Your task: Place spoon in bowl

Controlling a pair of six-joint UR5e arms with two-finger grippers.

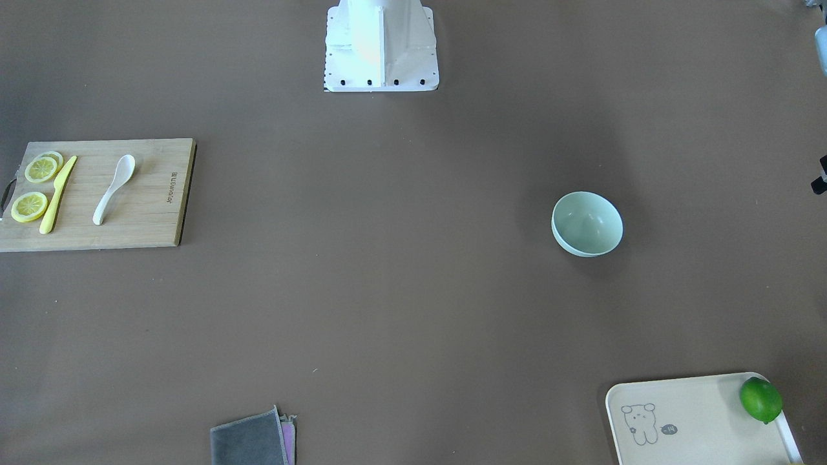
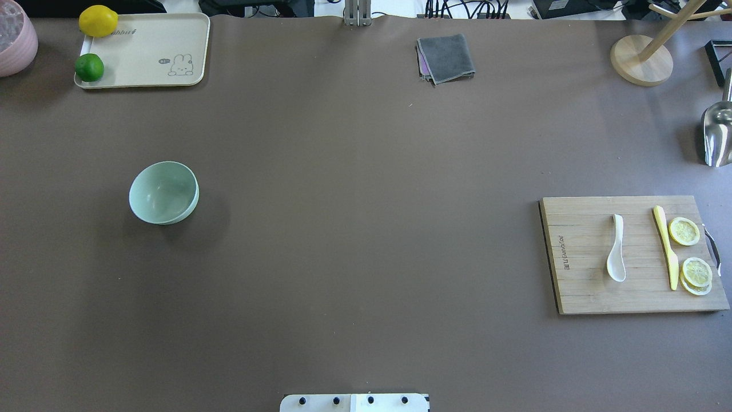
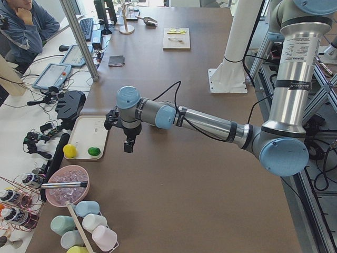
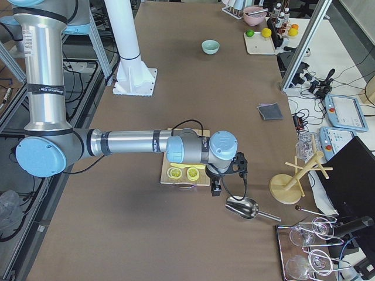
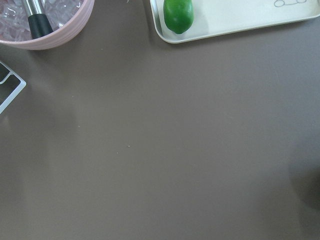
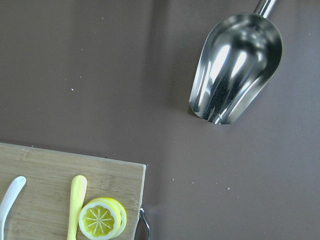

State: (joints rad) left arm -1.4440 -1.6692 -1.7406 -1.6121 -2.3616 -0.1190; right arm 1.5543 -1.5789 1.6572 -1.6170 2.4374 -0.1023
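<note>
- The folded grey cloth (image 1: 249, 440) and the cream rectangular tray with a bear drawing (image 1: 704, 413), which carries a green lime (image 1: 761, 400), lie nearest in the front-facing view
- The small glossy white spoon (image 1: 115, 187) lies flat on the wooden cutting board (image 1: 148, 213), beside the slim yellow plastic knife (image 1: 58, 194) but not touching it
- The round mint-green bowl (image 1: 586, 223) stands upright and empty, well apart from the board, on the left arm's side
- The right gripper (image 4: 216, 188) hovers past the board's end, near the shiny metal scoop (image 6: 235, 70); the left gripper (image 3: 128, 146) hovers near the tray; if their fingers are spread or pressed together, I cannot tell
- In my judgement the picking is not yet begun, and the risks are these: the thin curved handle may slip out of the fingers, the fingers may catch the knife instead, the spoon may fall on the long way across, or a knock on the rim may push the bowl away
</note>
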